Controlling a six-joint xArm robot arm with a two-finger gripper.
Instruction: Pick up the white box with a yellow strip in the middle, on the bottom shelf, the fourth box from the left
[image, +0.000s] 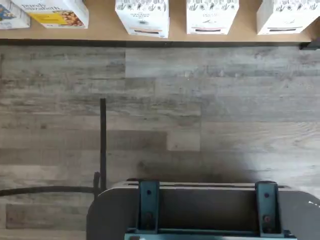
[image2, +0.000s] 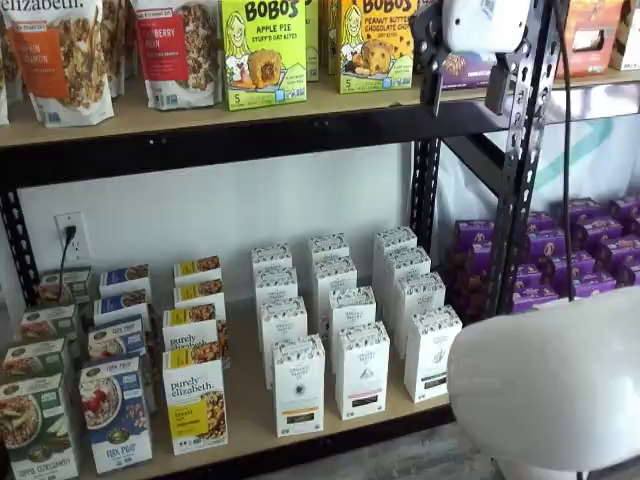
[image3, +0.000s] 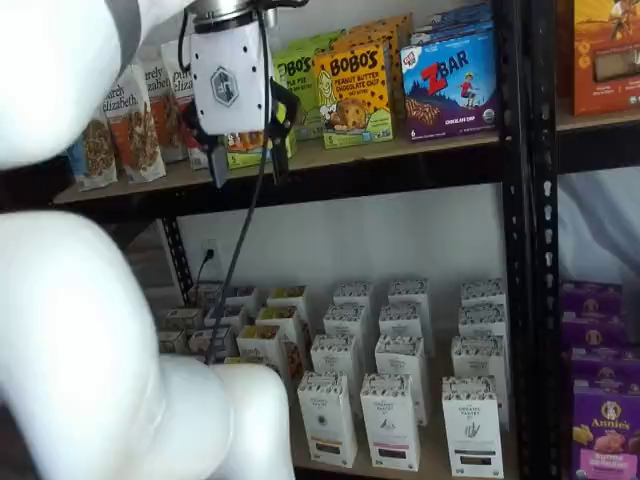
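Observation:
The white box (image2: 299, 385) stands at the front of the bottom shelf (image2: 247, 425), right of a purely elizabeth box (image2: 195, 402). It is a tall white carton with a speckled top and a black band low on its front. It also shows in a shelf view (image3: 327, 420) and in the wrist view (image: 142, 17), next to two like cartons. My gripper (image3: 247, 165) hangs high, level with the upper shelf and far above the box. Its two black fingers (image3: 217, 160) stand apart with nothing between them. It shows in both shelf views (image2: 467, 100).
Same white cartons with black bands (image2: 362, 370) fill the rows beside and behind the white box. Cereal boxes (image2: 115, 415) stand at the left, purple boxes (image2: 590, 255) at the right past a black upright (image2: 520, 150). Bobo's boxes (image2: 262, 50) sit on the upper shelf. A dark mount with teal brackets (image: 200, 210) shows above wood flooring (image: 200, 100).

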